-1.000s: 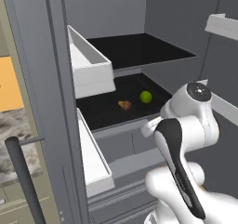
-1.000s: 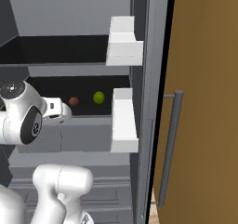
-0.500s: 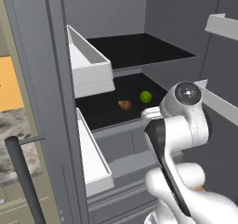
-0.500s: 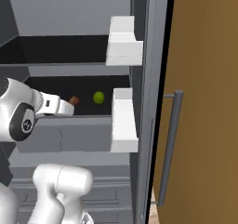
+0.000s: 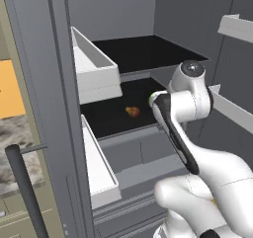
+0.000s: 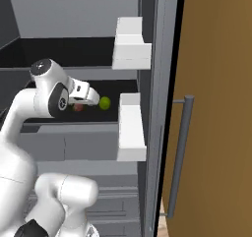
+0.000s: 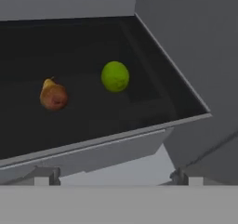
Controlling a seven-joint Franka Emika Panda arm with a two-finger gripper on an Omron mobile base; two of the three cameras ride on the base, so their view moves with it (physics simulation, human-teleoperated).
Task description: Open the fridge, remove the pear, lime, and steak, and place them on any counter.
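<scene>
Reaching into the open fridge point(image 5: 44, 84), I have the arm bent so the hand points at the dark middle shelf point(image 7: 93, 121), since that is where the fruit lies. The door swung wide leaves the shelf front free, which I judge is why the hand can come in level rather than from above.

In the hand view the lime point(image 7: 115, 76) sits toward the right wall, and the pear point(image 7: 53, 96) lies to its left, apart from it, stem end up and back. Both rest on the shelf, behind its grey front lip. From the right base view the gripper point(image 6: 94, 99) is just beside the lime point(image 6: 105, 103), with the pear point(image 6: 78, 106) partly hidden behind the hand. The left base view gives me the pear point(image 5: 132, 111) clear on the shelf.

I cannot find the steak on this shelf; where it is I cannot tell.

The fingers stand spread as wide as they go, holding nothing and touching nothing. I reckon the lime is the nearer pick, and a round one may roll if I nudge it.
</scene>
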